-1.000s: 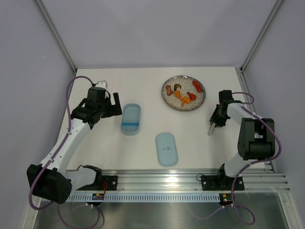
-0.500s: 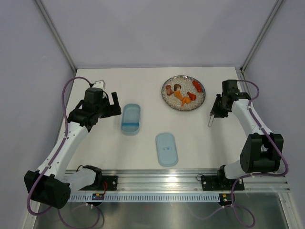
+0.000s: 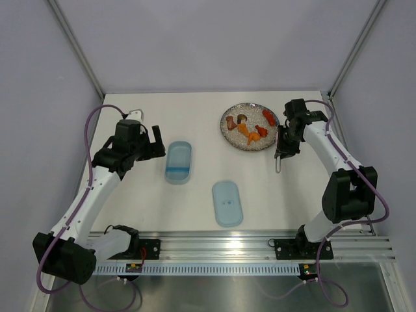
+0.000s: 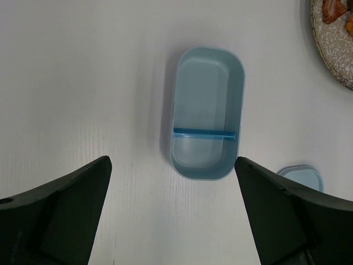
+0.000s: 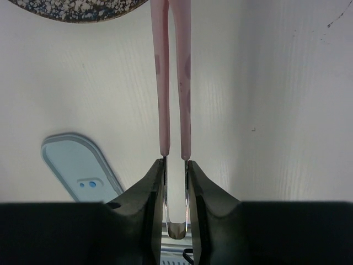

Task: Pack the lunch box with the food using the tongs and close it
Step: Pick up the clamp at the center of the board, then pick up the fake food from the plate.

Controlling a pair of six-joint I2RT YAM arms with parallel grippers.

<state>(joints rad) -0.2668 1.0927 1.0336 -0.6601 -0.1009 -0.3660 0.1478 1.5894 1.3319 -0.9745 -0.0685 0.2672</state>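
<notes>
- My right claw (image 3: 283, 144) has swung in beside the plate's (image 3: 273, 138) right rim, squeezing the tongs (image 3: 278, 164) tighter than before.
- My left claw (image 3: 156, 143) stays wide open, empty, well left of the plate.
- The lunch box (image 3: 178, 162) sits unmoved, left of the plate; the food (image 3: 247, 128) is on the plate.

Bright, flat overhead light, hardly any shadows

The white bench (image 3: 201, 130) is lit evenly all over, with just a thin soft shadow along the left side of the lunch box (image 4: 207, 130). There's a small hot glare on the metal rail (image 3: 237, 244) in the top view. The left gripper (image 4: 172, 163) fingers (image 4: 66, 215) look dark and slightly soft up close. The right wrist view has a black band along the bottom, but the tongs (image 5: 160, 83) are sharp.
</notes>
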